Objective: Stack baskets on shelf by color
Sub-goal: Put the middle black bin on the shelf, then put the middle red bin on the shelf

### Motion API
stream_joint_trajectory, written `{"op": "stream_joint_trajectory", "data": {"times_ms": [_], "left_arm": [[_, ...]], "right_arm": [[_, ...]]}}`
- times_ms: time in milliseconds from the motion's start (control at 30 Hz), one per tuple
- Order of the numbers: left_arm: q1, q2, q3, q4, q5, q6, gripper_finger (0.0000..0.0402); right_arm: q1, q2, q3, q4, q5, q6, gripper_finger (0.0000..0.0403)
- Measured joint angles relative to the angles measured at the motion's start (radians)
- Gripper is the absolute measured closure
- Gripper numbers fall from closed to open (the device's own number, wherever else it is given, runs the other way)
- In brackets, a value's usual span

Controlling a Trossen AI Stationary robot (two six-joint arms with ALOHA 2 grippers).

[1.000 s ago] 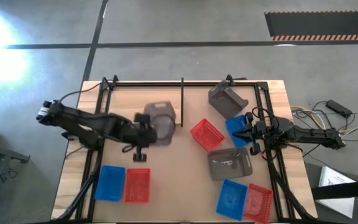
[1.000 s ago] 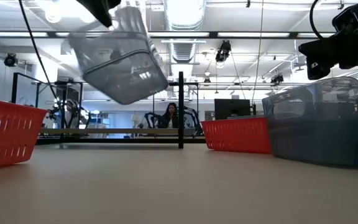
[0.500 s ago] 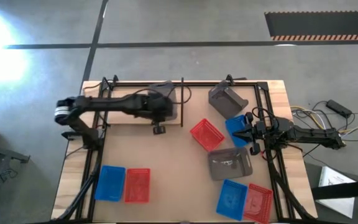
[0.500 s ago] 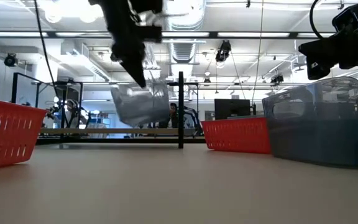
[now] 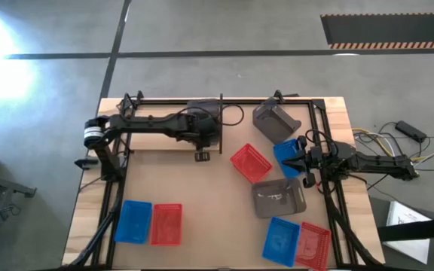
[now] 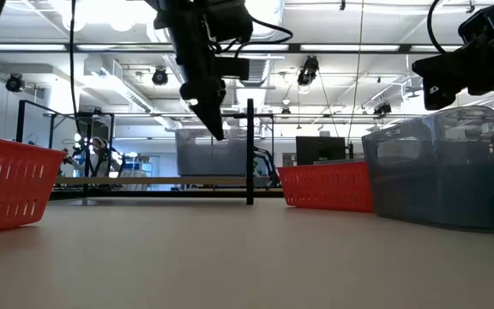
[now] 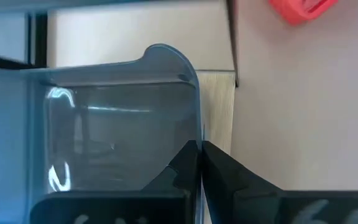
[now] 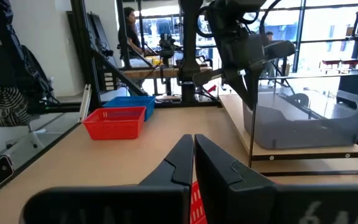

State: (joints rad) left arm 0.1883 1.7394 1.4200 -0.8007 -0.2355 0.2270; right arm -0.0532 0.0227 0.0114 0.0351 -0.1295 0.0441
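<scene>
1. Your left gripper (image 5: pixel 203 128) is over the shelf (image 5: pixel 157 135) at the far side of the table (image 5: pixel 209 203), with its fingers (image 7: pixel 191 163) pinched together on the wall of a dark grey basket (image 7: pixel 114 134).
2. That grey basket (image 5: pixel 204 123) sits upright on the pale shelf board, just beside the dark upright divider (image 5: pixel 221 124); in the low view it stands level on the board (image 6: pixel 211 153).
3. Your right gripper (image 5: pixel 301 160) waits near the table's right edge, above a blue basket (image 5: pixel 287 156). Its fingers (image 8: pixel 191 158) are closed together and hold nothing.
4. A red basket (image 5: pixel 250 163) lies just left of that blue one, and a second grey basket (image 5: pixel 279 199) rests on the table nearer the front.
5. A third grey basket (image 5: pixel 275 121) sits tilted at the far right of the table.
6. At the front left, a blue basket (image 5: pixel 134 221) and a red basket (image 5: pixel 166 224) lie side by side; at the front right, another blue (image 5: pixel 281 239) and red (image 5: pixel 314 245) pair touch.
7. A person (image 8: pixel 130 31) shows in the room beyond the table.
</scene>
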Motion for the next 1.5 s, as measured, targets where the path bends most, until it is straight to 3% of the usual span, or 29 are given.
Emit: {"op": "stream_joint_trajectory", "data": {"times_ms": [533,1067,1233,1500], "left_arm": [[-0.004,-0.009,-0.018,0.007,0.001,0.049,0.0399],[-0.003,-0.044,0.014,-0.059,0.0,0.043,0.0249],[-0.007,-0.112,0.018,-0.146,-0.005,0.022,0.0233],[-0.061,-0.265,0.01,-0.243,-0.004,-0.139,0.0233]], "right_arm": [[0.0,0.0,0.0,0.0,0.0,0.0,0.0394],[0.0,0.0,0.0,0.0,0.0,0.0,0.0394],[0.0,0.0,0.0,0.0,0.0,0.0,0.0394],[0.0,0.0,0.0,0.0,0.0,0.0,0.0394]]}}
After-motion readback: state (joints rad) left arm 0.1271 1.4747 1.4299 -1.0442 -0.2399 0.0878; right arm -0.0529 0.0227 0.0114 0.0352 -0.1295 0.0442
